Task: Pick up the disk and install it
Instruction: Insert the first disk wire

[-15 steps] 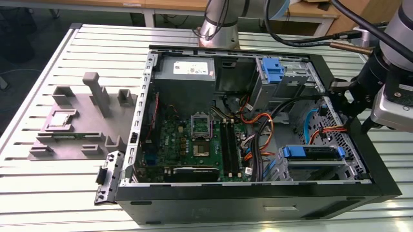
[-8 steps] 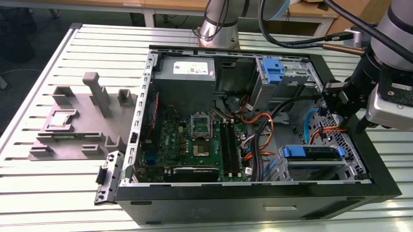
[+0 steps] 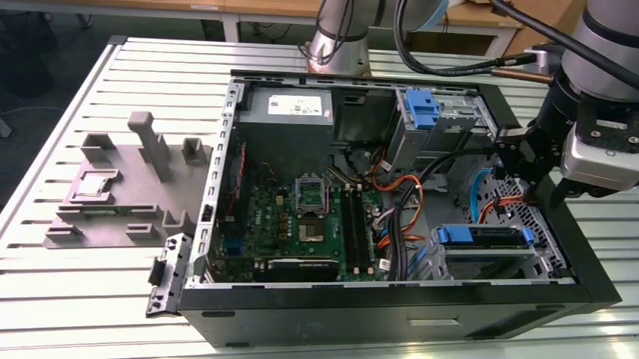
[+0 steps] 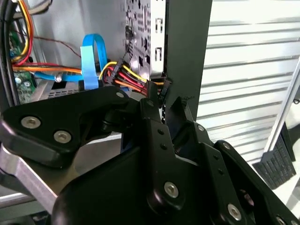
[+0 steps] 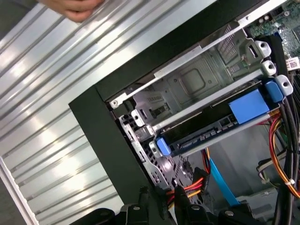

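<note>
Fingers (image 4: 151, 112) parted and gripping nothing, I am hovering them over the cable bundle (image 4: 124, 77) inside the case (image 3: 399, 318), disk (image 5: 220, 124) sitting in the drive bay (image 5: 197, 79) nearby, not touching them.

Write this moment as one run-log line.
disk: black hard drive in blue plastic carrier, in grey metal drive cage | pincer: above black computer case, near cage

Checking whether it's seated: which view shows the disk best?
The first wrist view: the disk sits in the drive cage, connector edge exposed. The exterior view shows its blue carrier from above.
</note>
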You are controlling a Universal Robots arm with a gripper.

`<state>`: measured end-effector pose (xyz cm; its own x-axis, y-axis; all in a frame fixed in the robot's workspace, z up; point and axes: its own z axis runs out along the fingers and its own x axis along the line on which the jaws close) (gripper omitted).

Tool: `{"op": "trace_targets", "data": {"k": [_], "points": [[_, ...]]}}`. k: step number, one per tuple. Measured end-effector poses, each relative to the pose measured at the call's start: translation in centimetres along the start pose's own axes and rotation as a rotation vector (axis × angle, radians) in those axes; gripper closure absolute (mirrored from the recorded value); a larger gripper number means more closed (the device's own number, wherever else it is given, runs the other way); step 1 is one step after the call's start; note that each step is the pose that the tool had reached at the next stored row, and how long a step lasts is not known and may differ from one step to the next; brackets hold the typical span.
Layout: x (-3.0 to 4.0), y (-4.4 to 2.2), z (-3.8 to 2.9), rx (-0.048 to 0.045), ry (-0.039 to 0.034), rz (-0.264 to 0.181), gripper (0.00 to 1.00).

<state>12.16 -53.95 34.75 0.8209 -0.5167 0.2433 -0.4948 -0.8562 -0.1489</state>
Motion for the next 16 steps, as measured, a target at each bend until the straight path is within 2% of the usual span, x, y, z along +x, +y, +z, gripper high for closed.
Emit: {"op": "trace_targets", "data": {"k": [2, 7, 8, 11, 12, 16], "points": [[-0.10, -0.15, 0.02, -0.0064, 0.0044, -0.002, 0.65], [-0.26, -0.37, 0.07, -0.0081, 0.0072, -0.003, 0.65], [-0.30, -0.43, 0.09, -0.0105, 0.0111, -0.004, 0.65], [-0.44, -0.64, 0.13, -0.0183, 0.0295, -0.009, 0.65], [-0.49, -0.72, 0.14, -0.0205, 0.0327, -0.010, 0.65], [-0.61, -0.89, 0.21, -0.0233, 0.0354, -0.017, 0.65]]}}
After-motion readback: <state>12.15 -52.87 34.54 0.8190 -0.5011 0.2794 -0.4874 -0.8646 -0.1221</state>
